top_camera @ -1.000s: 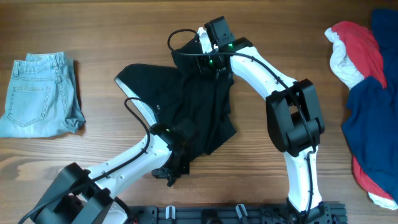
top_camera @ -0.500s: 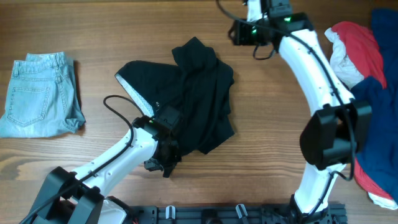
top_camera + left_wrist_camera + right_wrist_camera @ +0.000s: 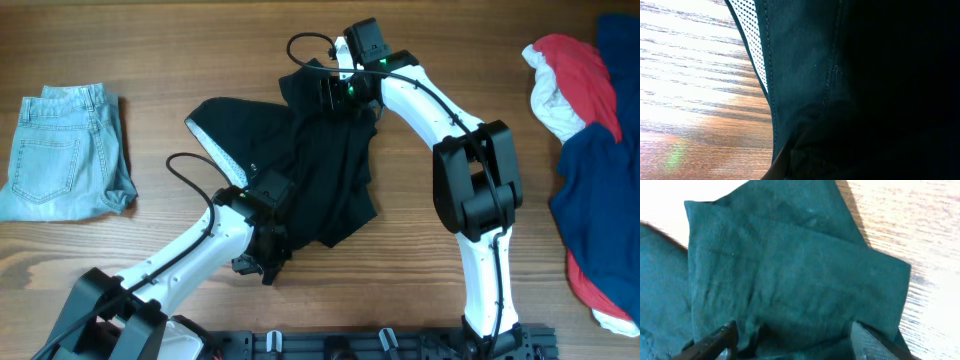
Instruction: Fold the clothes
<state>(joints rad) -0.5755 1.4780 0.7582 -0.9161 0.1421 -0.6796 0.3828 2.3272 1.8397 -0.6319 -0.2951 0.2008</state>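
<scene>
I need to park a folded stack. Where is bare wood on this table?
Bare wood lies between the denim shorts and the black shorts, and between the right arm and the garment pile. The middle is crowded: shorts, left arm.

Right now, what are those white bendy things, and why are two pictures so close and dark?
Those are two robot arms, each ending in a two-finger hand. One picture looks down from above the wooden table; the other two come from small cameras on the wrists, so they see very close. Crumpled black shorts lie in the middle, jean shorts at one side, a red, white and blue clothes pile at the other. The right hand is open over the black cloth. The left hand is at the shorts' edge; its fingers are hidden, so I can't tell if it's pinching.
</scene>
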